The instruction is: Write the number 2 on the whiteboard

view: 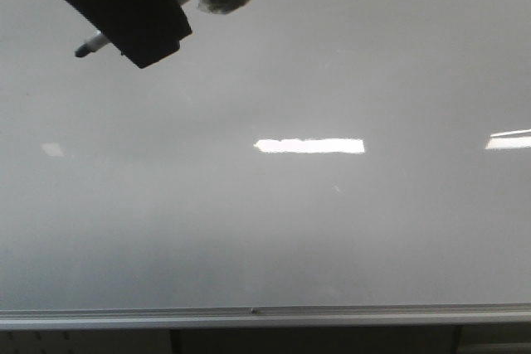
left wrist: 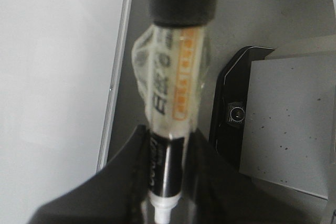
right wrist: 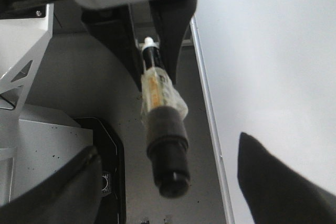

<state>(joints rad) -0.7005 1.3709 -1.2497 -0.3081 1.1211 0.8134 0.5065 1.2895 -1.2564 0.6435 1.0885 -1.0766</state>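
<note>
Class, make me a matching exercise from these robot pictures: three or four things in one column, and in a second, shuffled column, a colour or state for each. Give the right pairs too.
Things:
1. whiteboard
2. marker
3. left gripper
4. edge rail

Colours or states:
A. thin and silver, running along the board's near side
B. shut on a pen
C. glossy pale grey, no digit seen on it
D. white barrel wrapped in clear tape, with an orange label

Pairs: 1-C, 2-D, 3-B, 4-A
</note>
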